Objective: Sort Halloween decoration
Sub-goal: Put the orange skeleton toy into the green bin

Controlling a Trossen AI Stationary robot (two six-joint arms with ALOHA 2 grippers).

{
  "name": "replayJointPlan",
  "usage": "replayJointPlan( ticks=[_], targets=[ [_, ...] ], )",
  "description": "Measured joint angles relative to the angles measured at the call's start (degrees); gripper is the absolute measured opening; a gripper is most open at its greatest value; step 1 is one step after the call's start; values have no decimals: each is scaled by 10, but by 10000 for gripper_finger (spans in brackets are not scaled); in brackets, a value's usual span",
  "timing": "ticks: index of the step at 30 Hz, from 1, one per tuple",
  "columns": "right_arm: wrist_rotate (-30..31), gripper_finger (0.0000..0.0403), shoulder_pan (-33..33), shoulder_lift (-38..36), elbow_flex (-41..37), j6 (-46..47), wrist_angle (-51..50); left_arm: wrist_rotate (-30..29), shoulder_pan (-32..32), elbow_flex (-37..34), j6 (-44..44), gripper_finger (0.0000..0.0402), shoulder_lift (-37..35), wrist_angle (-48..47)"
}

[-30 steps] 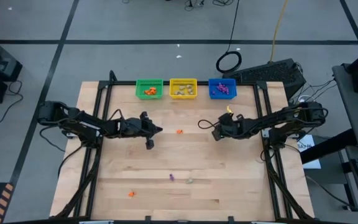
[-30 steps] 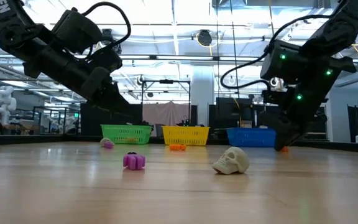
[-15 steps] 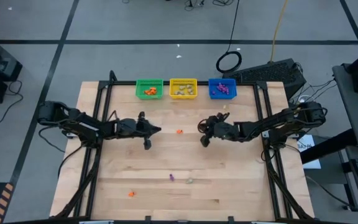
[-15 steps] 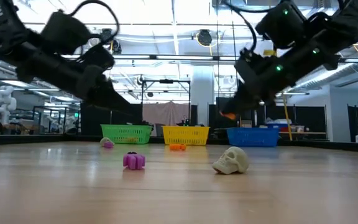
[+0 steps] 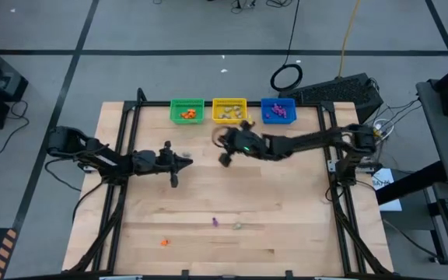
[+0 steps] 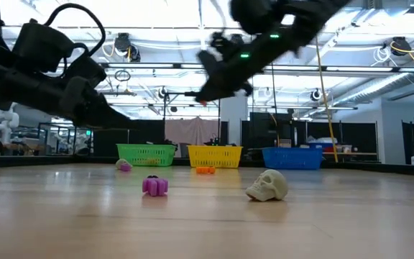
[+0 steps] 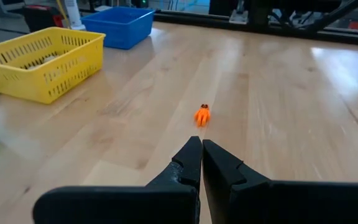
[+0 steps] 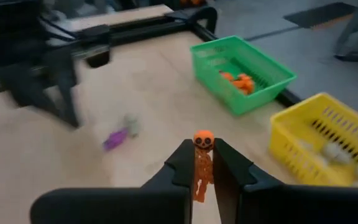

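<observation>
My right gripper [image 8: 202,149] is shut on a small orange pumpkin-headed figure [image 8: 202,139] and hangs high over the table's middle [image 5: 222,145], short of the green basket [image 5: 187,110]. My left gripper [image 7: 201,144] is shut and holds nothing, low over the table's left half [image 5: 190,161]. Just beyond its tips an orange trinket [image 7: 202,115] lies on the wood. A purple trinket [image 6: 155,186] and a pale skull [image 6: 267,185] lie near the front edge, and another orange trinket [image 5: 164,242] lies at the front left. My right gripper pinches the orange figure's body [image 8: 201,167] between its two fingers. The body lies along the fingers, and the pumpkin head [image 8: 203,137] sticks out past the fingertips. The fingers slant slightly down toward the far left. The figure is lifted clear of the table.
A green basket holding orange pieces, a yellow basket [image 5: 229,110] with pale pieces and a blue basket [image 5: 278,110] with purple pieces stand in a row along the far edge. A purple piece [image 8: 115,139] lies on the wood before the green basket. Black frame rails run down both table sides.
My right gripper has risen from the table's right-centre with the orange figure lifted clear. It has swung toward the left and far edge, tipping up from steeply down to a shallower downward slant. My left gripper has drawn back a little toward the left edge, still shut.
</observation>
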Motion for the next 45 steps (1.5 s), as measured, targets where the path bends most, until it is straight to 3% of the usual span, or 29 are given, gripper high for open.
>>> replayJointPlan(
  ticks=[8,15,29,38,45],
  targets=[
    [-32,17,-52,136,239,-27,-122,-1,0,-1,2,12,0,0],
    [-32,16,-98,231,358,-41,-141,-2,0,-1,2,12,0,4],
    [-29,16,-147,398,512,30,-122,-2,-1,-1,11,12,0,-2],
    [-31,17,-152,421,522,48,-135,-1,-2,-1,12,12,0,-18],
    [-27,75,-152,421,522,37,-123,2,-2,-1,12,12,0,-36]
  ],
)
